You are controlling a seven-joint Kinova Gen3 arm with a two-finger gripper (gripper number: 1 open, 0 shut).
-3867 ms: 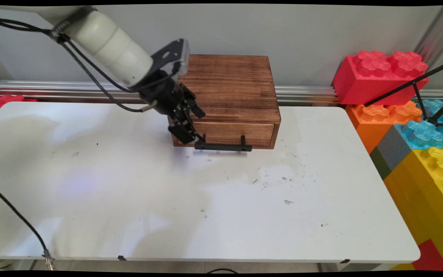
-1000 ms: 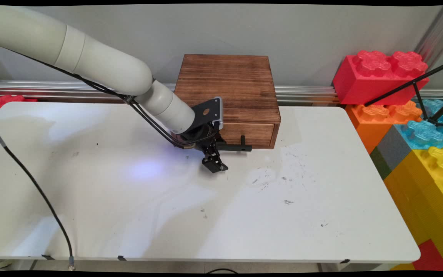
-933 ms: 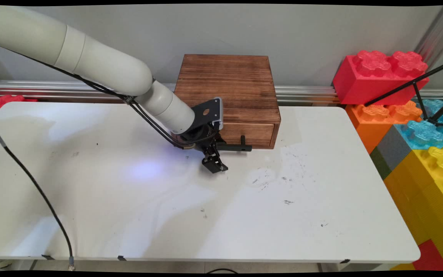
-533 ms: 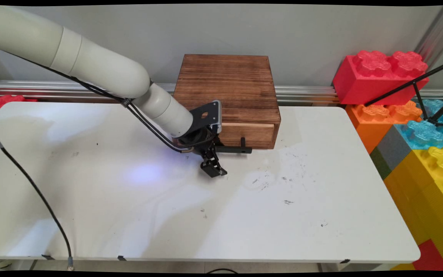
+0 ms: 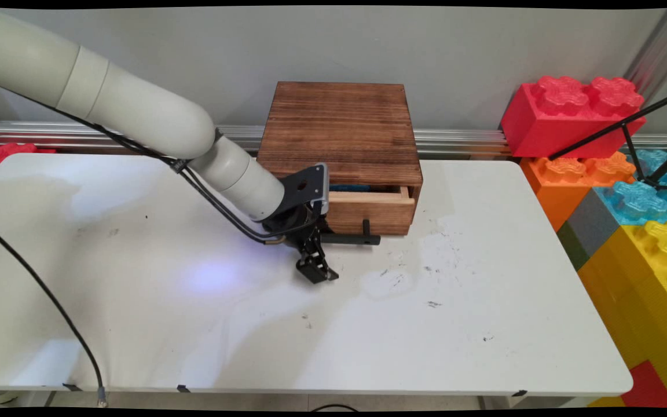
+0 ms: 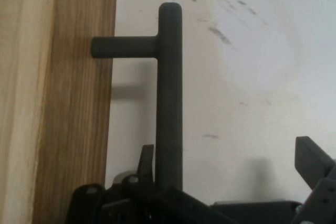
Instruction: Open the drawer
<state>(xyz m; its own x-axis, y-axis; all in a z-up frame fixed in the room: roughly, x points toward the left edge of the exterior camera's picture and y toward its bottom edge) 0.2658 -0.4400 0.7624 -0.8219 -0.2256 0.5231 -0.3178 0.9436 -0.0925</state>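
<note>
A dark wooden box stands at the table's far edge. Its drawer is pulled out a little, and something blue shows in the gap. My gripper is at the left end of the drawer's black bar handle. In the hand view the gripper is open: one finger sits between the drawer front and the handle, touching the bar. The other finger stands far off over the bare table.
Big toy bricks are stacked off the table's right end: red, orange, blue, yellow. A black tripod leg crosses them. A black cable hangs over the table's left part. Scuff marks lie near the middle.
The drawer was shut and has slid out toward the near side. My gripper came down from the box's left front to the handle and moved nearer with it.
</note>
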